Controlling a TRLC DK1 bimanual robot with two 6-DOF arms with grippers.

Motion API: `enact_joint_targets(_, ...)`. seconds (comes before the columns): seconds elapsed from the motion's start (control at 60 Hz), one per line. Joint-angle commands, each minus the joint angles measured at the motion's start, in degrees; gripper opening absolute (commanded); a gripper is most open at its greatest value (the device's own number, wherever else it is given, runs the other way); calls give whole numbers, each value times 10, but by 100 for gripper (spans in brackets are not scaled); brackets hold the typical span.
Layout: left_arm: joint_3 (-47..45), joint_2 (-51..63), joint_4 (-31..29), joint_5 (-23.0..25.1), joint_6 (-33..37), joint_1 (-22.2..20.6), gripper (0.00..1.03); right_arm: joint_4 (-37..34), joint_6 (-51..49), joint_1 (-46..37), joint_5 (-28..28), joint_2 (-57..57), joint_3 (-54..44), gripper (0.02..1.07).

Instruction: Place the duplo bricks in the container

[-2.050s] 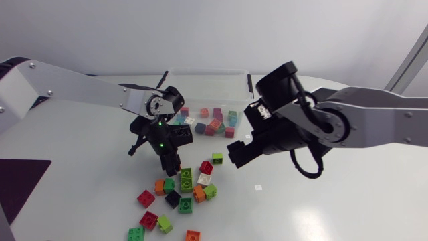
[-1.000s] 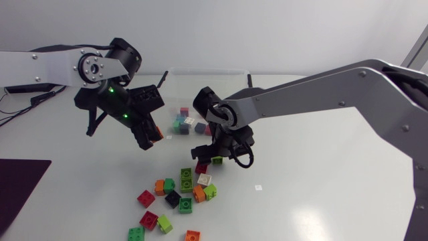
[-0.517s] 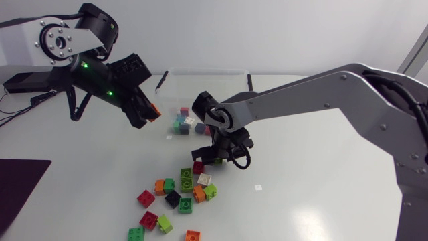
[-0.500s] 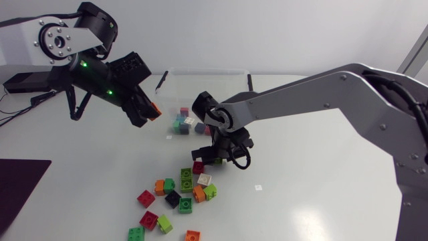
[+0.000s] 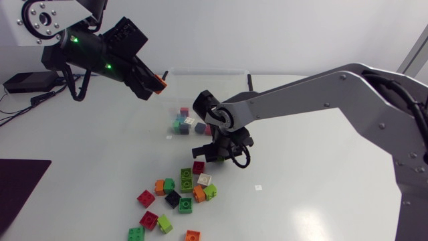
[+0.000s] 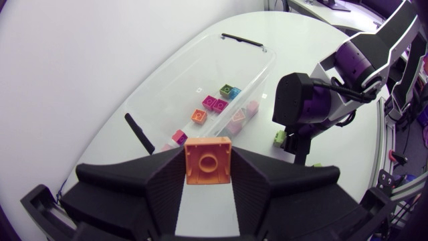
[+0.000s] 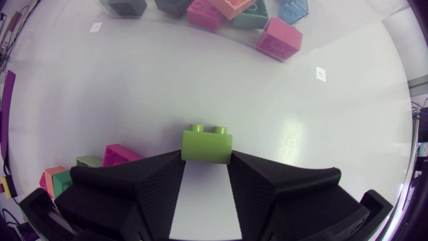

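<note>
- Holding anything on the left at the moment?
- Yes. My left hand pinches an orange brick between both fingers. It is raised well off the tabletop, at about ten o'clock from the container and not yet over it.
- And the right?
- My right hand sits low, just at six o'clock from the container, with its fingers pressed on a lime brick. The loose pile lies further toward six o'clock.
- Which step is this, then?
- Delivery, I judge: two bricks gripped, neither dropped in. Next I'd swing the left toward three o'clock until the orange brick hangs above the open box, then spread the fingers. The right must first lift over the near wall toward twelve o'clock.
</note>
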Motion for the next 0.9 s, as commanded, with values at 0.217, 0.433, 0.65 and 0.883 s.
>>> enact_joint_targets(0.217,8,-7,0,9,-13,0,22,-3,16,-2,7,17,14,69)
enact_joint_targets(0.433,20,-7,5,9,-22,-2,22,-2,17,-4,12,26,27,69)
enact_joint_targets(0.65,37,19,43,9,-54,-7,22,2,19,-3,22,32,27,52)
enact_joint_targets(0.883,71,71,86,10,-89,-14,22,28,8,-4,24,19,-6,36)
